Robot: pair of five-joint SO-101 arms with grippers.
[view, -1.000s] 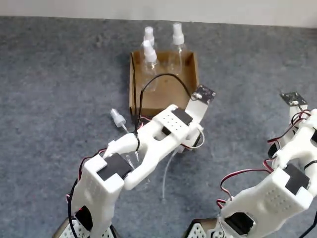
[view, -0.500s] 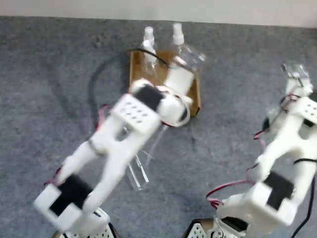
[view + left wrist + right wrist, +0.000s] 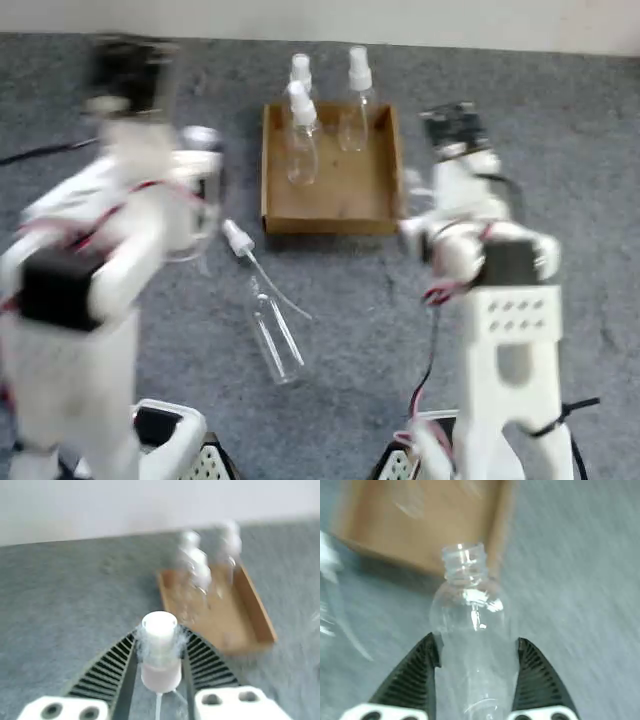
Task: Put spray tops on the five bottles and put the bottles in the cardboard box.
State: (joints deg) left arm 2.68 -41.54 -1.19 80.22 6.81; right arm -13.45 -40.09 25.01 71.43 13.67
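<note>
My left gripper (image 3: 160, 642) is shut on a white spray top (image 3: 160, 655), whose thin tube hangs down; in the high view this arm (image 3: 110, 250) stands at the left of the table. Over the carpet by the cardboard box's right front corner, my right gripper (image 3: 475, 652) is shut on a clear, uncapped bottle (image 3: 470, 605). That arm (image 3: 480, 250) rises to the right of the box. The cardboard box (image 3: 340, 195) holds three upright bottles with spray tops (image 3: 300, 110). Another bare bottle (image 3: 275, 340) lies on the carpet, with a loose spray top (image 3: 238, 238) just beyond it.
Grey carpet (image 3: 360, 310) covers the table. The box (image 3: 250, 610) lies ahead and to the right of my left gripper. The box's edge (image 3: 497, 530) is just beyond the held bottle's neck. A pale wall runs along the far side.
My left arm has swung from over the box to the table's left side. The right arm has come in from the right edge to beside the box. The lying bottle is uncovered.
</note>
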